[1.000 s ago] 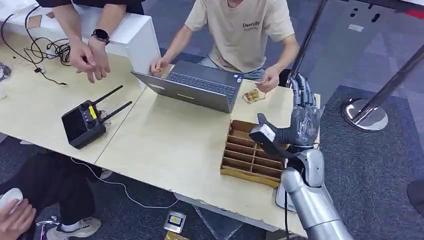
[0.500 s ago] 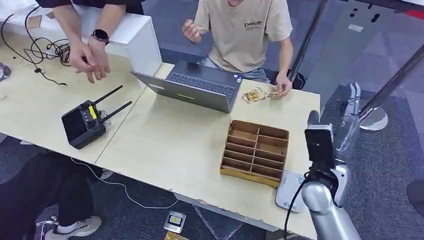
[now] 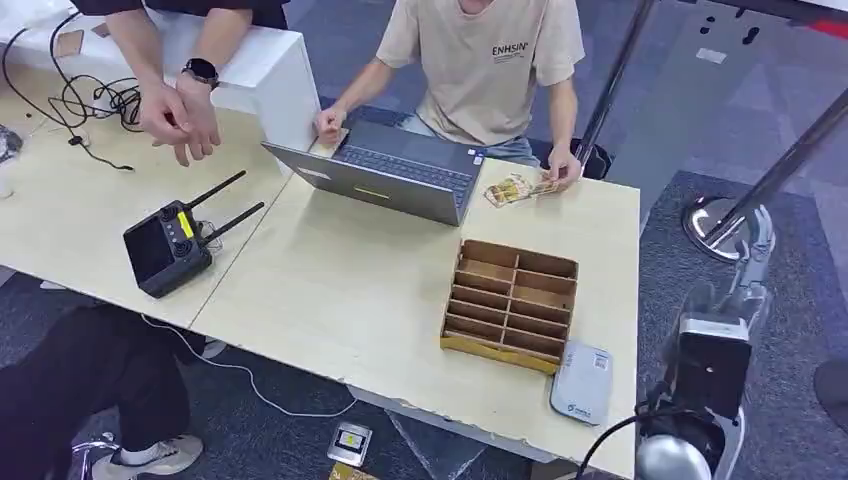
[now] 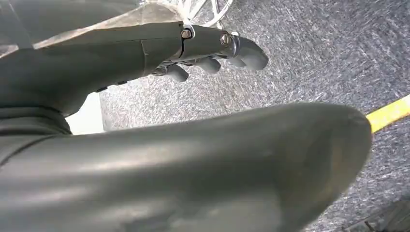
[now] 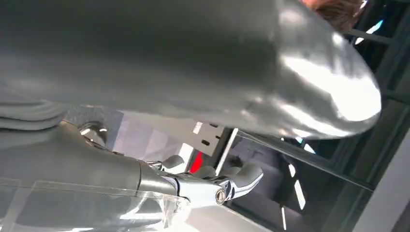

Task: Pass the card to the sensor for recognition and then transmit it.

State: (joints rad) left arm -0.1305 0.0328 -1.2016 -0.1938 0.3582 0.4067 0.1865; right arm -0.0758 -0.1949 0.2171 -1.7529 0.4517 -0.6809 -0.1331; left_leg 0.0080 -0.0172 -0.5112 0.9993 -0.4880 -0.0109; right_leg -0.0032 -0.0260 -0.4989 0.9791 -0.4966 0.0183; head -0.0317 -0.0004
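**Card out of reach, both hands empty**

Cards point(image 3: 514, 189): a small fanned stack, patterned and glossy-looking, flat on the far edge of the desk point(image 3: 340, 290). It is just beside the corner of the open grey laptop point(image 3: 395, 175), with the seated person's hand point(image 3: 562, 172) resting on its right end. Long axis runs roughly along that far edge.

Sensor point(image 3: 581, 382): a flat, pale grey pad with rounded corners on the desk's near right corner, just beside the wooden slotted organiser point(image 3: 510, 299).

Right hand point(image 3: 740, 280): raised off the right edge of the desk, above the carpet, well apart from the cards. In the right wrist view its fingers point(image 5: 241, 180) are spread with a slight bend and carry nothing.

Left hand point(image 4: 145, 53): hangs over grey carpet. Its fingers point(image 4: 212, 64) are loosely extended and hold nothing.

Key relation: the cards lie forward and to the left of the right hand, beyond the organiser, while the sensor sits much nearer that hand. Right hand is judged the nearer one for the pickup.

Judgement: the stack is thin and smooth, so lifting a single card off the matte wood-grain desktop is likely to be fiddly. The person's hand on the stack could get in the way.
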